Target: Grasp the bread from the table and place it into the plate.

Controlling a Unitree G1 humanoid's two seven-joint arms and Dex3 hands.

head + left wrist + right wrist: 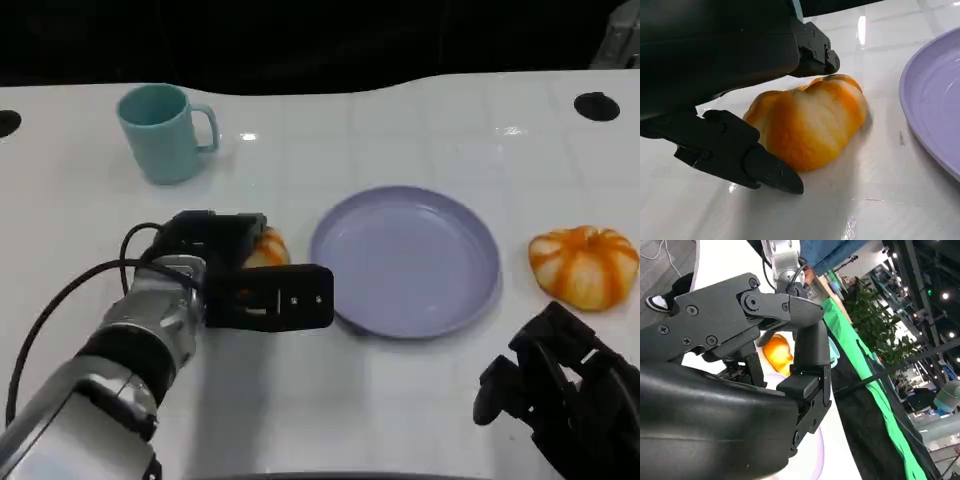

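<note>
- The white table [400, 420] carries everything, and the task's things sit within easy reach of both arms.
- The lilac plate [405, 260] lies in the middle, bare, so it serves either side as the drop spot.
- The left hand [240, 275] reaches in from the near left and stops just left of the plate; its fingers are apart, bracketing a bread roll rather than clamping it.
- The right hand [560, 395] rests at the near right edge with its fingers curled in on nothing, well apart from the work; I judge it is parked out of the way.
- The teal mug [165, 132] stands upright at the far left, clear of the path to the plate.
- A second orange-and-white roll [584, 265] lies on the table just right of the plate, untouched.
- The bread roll [807, 125] the left hand is after lies on the table just left of the plate's rim, between one finger [747, 157] on its near side and the rest of the hand above and behind it. In the left wrist view that finger is at the roll's edge, but whether it touches I cannot tell; the grasp looks not yet made.
</note>
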